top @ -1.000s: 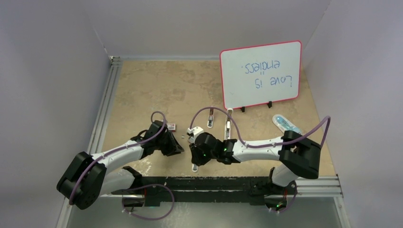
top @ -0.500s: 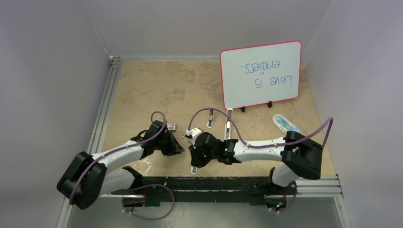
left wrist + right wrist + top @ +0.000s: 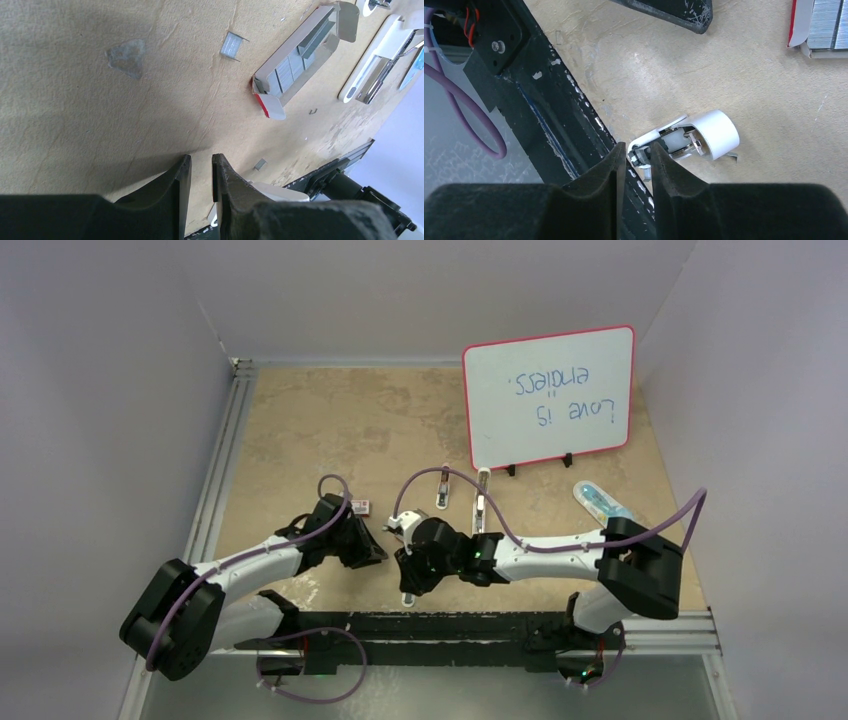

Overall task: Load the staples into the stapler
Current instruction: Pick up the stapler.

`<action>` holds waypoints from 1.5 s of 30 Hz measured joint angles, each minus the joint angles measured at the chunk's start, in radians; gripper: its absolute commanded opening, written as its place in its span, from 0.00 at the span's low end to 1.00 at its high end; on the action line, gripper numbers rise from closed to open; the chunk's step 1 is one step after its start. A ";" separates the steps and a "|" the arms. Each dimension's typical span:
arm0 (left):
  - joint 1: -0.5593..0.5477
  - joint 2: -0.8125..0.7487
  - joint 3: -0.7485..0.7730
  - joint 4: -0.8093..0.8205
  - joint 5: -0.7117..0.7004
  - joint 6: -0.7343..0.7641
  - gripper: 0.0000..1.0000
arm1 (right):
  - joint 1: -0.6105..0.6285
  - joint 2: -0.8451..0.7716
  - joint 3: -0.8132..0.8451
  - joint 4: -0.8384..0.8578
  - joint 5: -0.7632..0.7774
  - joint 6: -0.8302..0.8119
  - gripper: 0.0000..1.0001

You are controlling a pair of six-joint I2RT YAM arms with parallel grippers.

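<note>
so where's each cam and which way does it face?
Top external: above and behind the bases, looking down at the table; left arm and right arm show.
Left wrist: faces down at the staple box; left hand shows.
Right wrist: faces down at the near rail and a white stapler; right hand shows.
Shared: both wrist views catch the staple box.

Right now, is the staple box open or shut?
Open. The left wrist view shows the staple box with its end flaps folded out and grey staple strips exposed inside.
</note>
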 measured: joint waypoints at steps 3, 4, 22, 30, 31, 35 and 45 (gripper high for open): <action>0.000 0.000 0.000 0.000 0.000 0.000 0.23 | 0.000 0.005 0.000 0.000 0.000 -0.006 0.26; 0.000 0.000 0.000 0.000 0.000 0.000 0.23 | 0.000 0.010 0.000 0.001 -0.001 -0.009 0.25; 0.000 0.000 -0.004 0.010 0.001 0.001 0.23 | 0.017 0.005 0.000 -0.008 0.009 -0.050 0.01; 0.000 -0.024 -0.010 -0.002 -0.002 0.001 0.23 | 0.018 -0.063 0.000 -0.040 0.021 -0.024 0.00; 0.000 -0.035 -0.011 -0.011 -0.006 0.001 0.23 | 0.018 -0.074 0.000 -0.040 0.027 -0.017 0.00; 0.000 -0.090 -0.025 -0.037 -0.021 0.001 0.24 | 0.018 -0.092 0.000 -0.036 0.051 0.009 0.00; 0.000 -0.113 -0.026 -0.063 -0.027 0.002 0.24 | 0.018 -0.030 -0.001 0.007 0.149 0.017 0.00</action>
